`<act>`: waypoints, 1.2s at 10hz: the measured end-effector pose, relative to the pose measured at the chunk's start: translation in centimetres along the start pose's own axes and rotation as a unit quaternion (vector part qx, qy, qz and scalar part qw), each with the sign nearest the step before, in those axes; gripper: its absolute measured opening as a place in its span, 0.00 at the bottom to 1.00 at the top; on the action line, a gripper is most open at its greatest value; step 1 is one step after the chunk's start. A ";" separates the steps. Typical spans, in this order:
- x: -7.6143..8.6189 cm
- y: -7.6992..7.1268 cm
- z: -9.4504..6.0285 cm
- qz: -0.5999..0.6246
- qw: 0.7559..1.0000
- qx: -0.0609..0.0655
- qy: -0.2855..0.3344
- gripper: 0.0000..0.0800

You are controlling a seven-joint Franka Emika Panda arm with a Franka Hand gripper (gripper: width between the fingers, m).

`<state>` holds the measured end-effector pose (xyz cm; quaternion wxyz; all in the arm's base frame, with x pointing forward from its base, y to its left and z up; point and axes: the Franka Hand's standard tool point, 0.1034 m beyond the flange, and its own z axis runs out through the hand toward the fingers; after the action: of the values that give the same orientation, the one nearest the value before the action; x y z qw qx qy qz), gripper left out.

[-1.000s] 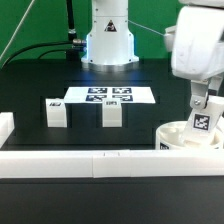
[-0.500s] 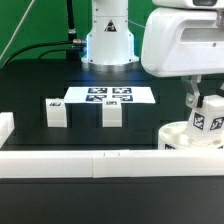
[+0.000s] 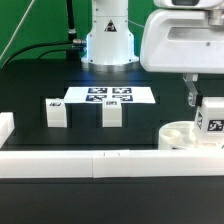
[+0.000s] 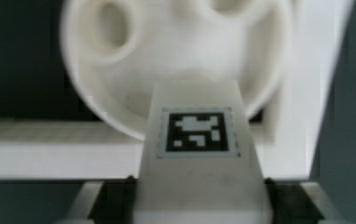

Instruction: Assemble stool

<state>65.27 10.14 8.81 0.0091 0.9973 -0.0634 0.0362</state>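
The round white seat [image 3: 180, 134] lies at the exterior view's right, against the front rail. My gripper [image 3: 212, 128] is shut on a white tagged leg [image 3: 213, 116] and holds it upright over the seat's right part. In the wrist view the leg [image 4: 200, 150] fills the space between my fingers [image 4: 107, 200], with the seat [image 4: 148, 60] and its round holes behind it. Two more white legs [image 3: 56, 112] [image 3: 113, 113] stand on the black table at the left and middle.
The marker board [image 3: 108, 96] lies flat behind the two loose legs. A long white rail [image 3: 90, 164] runs along the front edge, with a white block [image 3: 5, 128] at the far left. The robot base [image 3: 108, 40] stands at the back.
The gripper with the leg has moved toward the exterior view's right a little, still over the seat's right part. The two loose legs have not moved.
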 end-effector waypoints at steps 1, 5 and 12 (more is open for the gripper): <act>-0.1 0.1 0.0 0.071 0.997 0.013 -0.002 0.42; -0.7 0.0 0.4 0.401 0.915 0.041 -0.027 0.42; -1.3 -0.7 0.5 0.755 0.651 0.063 -0.050 0.42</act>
<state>64.10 10.97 8.22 -0.0872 0.6034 -0.7925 -0.0157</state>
